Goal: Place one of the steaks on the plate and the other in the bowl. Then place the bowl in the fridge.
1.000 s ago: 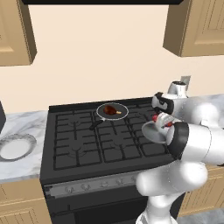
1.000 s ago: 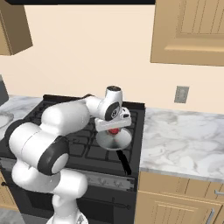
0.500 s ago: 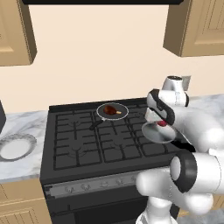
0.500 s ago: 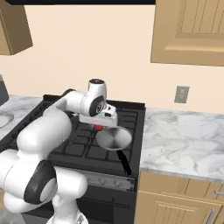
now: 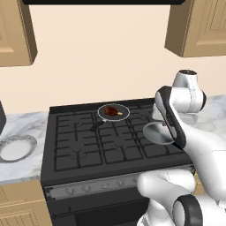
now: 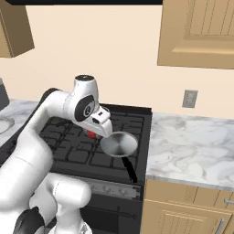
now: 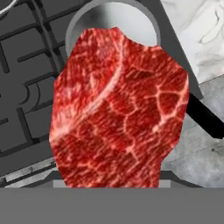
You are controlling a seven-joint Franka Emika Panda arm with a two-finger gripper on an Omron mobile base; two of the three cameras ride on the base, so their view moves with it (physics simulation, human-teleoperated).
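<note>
The red steak [image 7: 118, 109] hung gripped in the half-closed gripper [image 6: 93, 133], lifted clear above the near frying pan [image 6: 119, 144]; it looked light, limp and slick, best pinched across its middle. Farther back, the brown steak [image 5: 113, 111] lay in the rear pan [image 5: 114, 112].

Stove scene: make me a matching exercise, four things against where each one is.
Things:
1. bright red raw steak
2. dark reddish-brown steak
3. round silvery-white plate
4. empty grey frying pan

Places:
A. on the marble counter left of the stove
B. in the rear frying pan
C. in the tool, above the front pan
D. at the stove's front right

Pairs: 1-C, 2-B, 3-A, 4-D
</note>
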